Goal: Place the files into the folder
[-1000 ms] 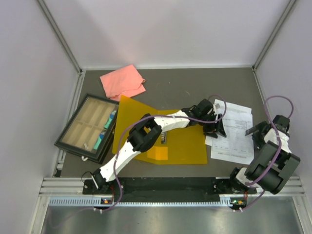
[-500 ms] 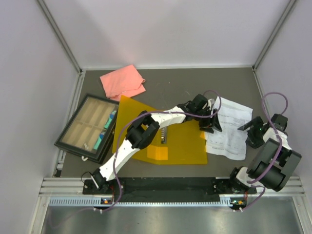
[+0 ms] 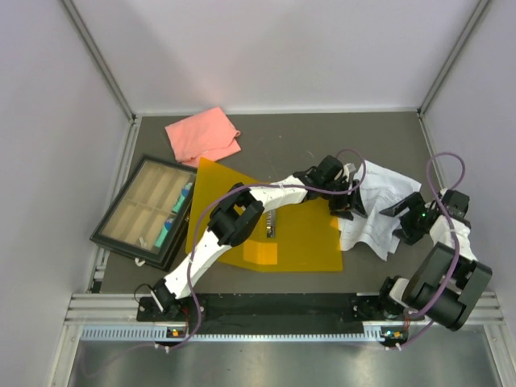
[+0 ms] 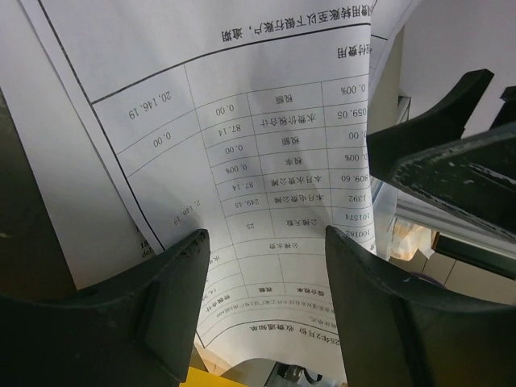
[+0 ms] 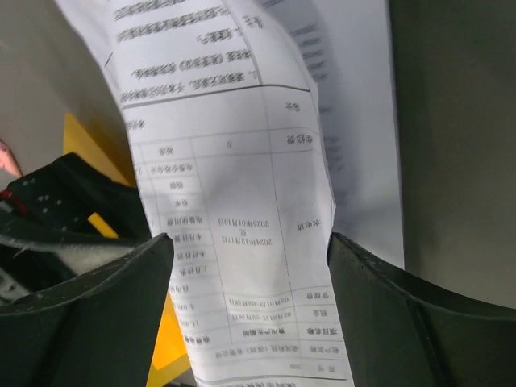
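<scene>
The yellow-orange folder [image 3: 298, 234] lies open at the table's middle, its cover raised on the left. The files [image 3: 375, 211], white printed sheets, lie off its right edge and are buckled upward. My left gripper [image 3: 348, 200] is open at the sheets' left edge; in the left wrist view the sheets [image 4: 258, 161] bow up between its spread fingers [image 4: 161, 306]. My right gripper [image 3: 401, 219] is open at the sheets' right edge; in the right wrist view the sheets [image 5: 242, 201] run between its spread fingers [image 5: 387, 314], with the folder [image 5: 173, 339] behind them.
A pink cloth [image 3: 203, 135] lies at the back left. A black-framed tray [image 3: 145, 210] with compartments sits left of the folder. Grey walls close in the table on three sides. A metal rail [image 3: 274, 306] runs along the near edge.
My right gripper has moved left against the sheets' right edge. The sheets have gone from flat to bunched and bowed up between both grippers. My left gripper shifted slightly left early on.
</scene>
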### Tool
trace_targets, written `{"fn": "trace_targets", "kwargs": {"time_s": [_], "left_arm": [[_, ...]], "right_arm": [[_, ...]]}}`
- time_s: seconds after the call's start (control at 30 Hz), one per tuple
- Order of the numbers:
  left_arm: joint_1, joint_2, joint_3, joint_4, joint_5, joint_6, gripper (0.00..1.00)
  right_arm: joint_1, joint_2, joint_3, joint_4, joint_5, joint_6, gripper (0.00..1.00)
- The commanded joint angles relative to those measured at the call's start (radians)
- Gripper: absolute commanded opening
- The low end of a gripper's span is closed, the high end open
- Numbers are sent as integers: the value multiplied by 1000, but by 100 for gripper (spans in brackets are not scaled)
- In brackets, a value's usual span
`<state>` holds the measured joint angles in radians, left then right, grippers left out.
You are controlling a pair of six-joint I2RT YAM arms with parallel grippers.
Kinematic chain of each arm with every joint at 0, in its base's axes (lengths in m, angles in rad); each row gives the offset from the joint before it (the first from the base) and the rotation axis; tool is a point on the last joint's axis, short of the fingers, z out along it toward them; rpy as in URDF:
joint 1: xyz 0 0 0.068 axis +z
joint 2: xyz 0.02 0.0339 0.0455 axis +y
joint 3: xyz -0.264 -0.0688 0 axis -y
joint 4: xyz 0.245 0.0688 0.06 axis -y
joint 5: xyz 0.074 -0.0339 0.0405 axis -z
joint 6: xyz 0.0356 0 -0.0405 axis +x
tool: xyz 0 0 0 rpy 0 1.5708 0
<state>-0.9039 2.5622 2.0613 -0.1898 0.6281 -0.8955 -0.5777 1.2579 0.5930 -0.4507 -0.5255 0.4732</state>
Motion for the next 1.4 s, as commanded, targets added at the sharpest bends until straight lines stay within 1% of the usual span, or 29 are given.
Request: {"fn": "trace_targets", "kwargs": {"time_s": [0.0, 0.13, 0.43, 0.8, 1.13, 1.3, 1.37], "left_arm": [[13, 79, -38, -103, -120, 59, 66], [13, 79, -38, -105, -120, 63, 66], [13, 73, -50, -94, -117, 64, 66], [13, 69, -56, -89, -113, 66, 66], [13, 72, -56, -80, -107, 59, 66], [13, 75, -53, -70, -102, 53, 66], [13, 75, -52, -73, -100, 53, 66]], "right_arm": [[10, -100, 27, -69, -51, 2, 77], [9, -144, 37, -95, -62, 7, 77], [10, -167, 39, -86, -119, 38, 77], [9, -212, 57, -92, -117, 50, 77], [16, -247, 19, -6, -189, 73, 76], [36, -249, 10, 23, -183, 85, 75], [38, -244, 13, 14, -147, 64, 75]]}}
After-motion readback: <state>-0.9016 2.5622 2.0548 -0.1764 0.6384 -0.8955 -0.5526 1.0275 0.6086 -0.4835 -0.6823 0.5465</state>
